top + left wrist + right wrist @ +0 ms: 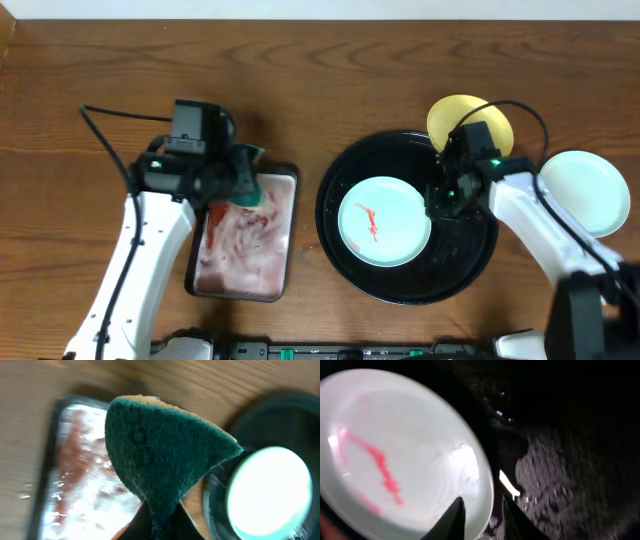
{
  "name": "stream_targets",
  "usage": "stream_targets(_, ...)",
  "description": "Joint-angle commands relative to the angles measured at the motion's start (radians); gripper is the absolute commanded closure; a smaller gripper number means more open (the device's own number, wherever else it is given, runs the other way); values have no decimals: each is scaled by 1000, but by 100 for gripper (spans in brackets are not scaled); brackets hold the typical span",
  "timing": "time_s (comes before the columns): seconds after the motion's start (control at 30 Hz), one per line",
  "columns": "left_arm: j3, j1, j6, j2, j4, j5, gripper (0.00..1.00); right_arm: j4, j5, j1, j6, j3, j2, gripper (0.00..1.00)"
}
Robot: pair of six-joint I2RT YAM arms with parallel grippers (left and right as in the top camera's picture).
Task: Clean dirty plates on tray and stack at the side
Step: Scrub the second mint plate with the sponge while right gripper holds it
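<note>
A pale blue-green plate [385, 220] with a red sauce smear lies in the black tray [330, 225]. My right gripper [437, 200] is closing on that plate's right rim, one finger on top [482, 505] and one outside; the smeared plate [395, 450] lies flat on the wet tray [570, 435]. A yellow plate [450, 115] sits at the tray's back rim, partly hidden by my right arm. A second pale plate [590, 190] rests on the tabletop to the right. My left gripper [245, 185] is shut on a green sponge [160, 450], held above the pan.
A rectangular metal pan [290, 240] with reddish, soapy water lies left of the tray, under the sponge; it shows blurred in the left wrist view [55, 425]. The tray [265, 405] and its plate [270, 490] show at that view's right. Black cables trail from both arms.
</note>
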Motion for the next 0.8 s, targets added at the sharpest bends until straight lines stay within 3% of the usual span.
stream_targets(0.0,17,-89,-8,8,3,76,93,31,-44,-21,-19,-6,79,80)
stream_targets(0.13,8,-198,-81,40,43,77,93,85,-64,-22,-42,-6,143,86)
stream_targets(0.27,6,-317,-170,106,132,77,93,136,-93,-22,-56,-6,183,99)
stream_targets(0.4,6,-417,-284,214,230,80,92,148,-37,-22,-52,-6,208,99)
stream_targets(0.77,6,-527,-420,524,526,272,93,160,62,-19,-53,-8,249,99)
